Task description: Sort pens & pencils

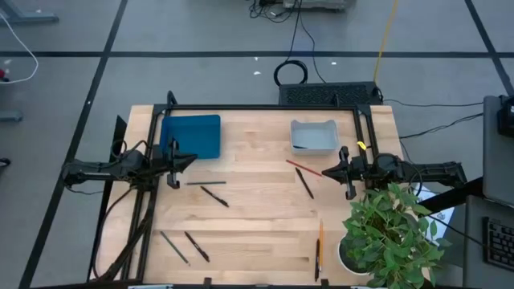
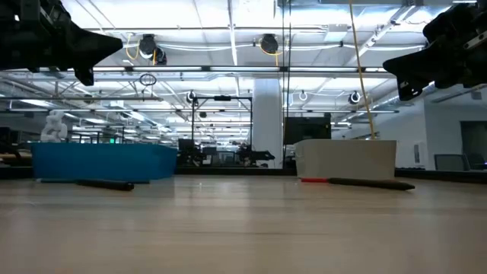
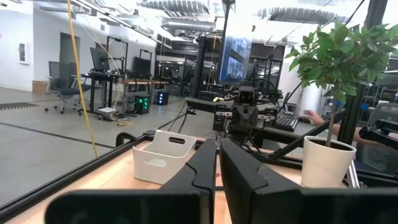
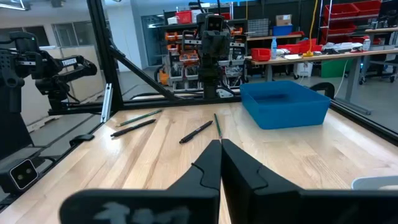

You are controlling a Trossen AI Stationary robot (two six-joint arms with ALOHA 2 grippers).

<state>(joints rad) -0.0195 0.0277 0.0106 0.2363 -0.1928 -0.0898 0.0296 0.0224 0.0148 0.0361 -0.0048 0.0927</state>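
While no writing reads, pens [image 1: 214, 195] lie loose.

A bin [image 1: 191, 135] is sitting at the table's [image 1: 257, 233] far left and a tray [image 1: 313, 136] at its far right (well apart), pens [image 1: 214, 195] and pencils [image 1: 303, 169] are lying between and nearer, and a potted plant [image 1: 391, 233] is standing near right.

Overhead looks straight down; low view level across table [image 1: 257, 233].
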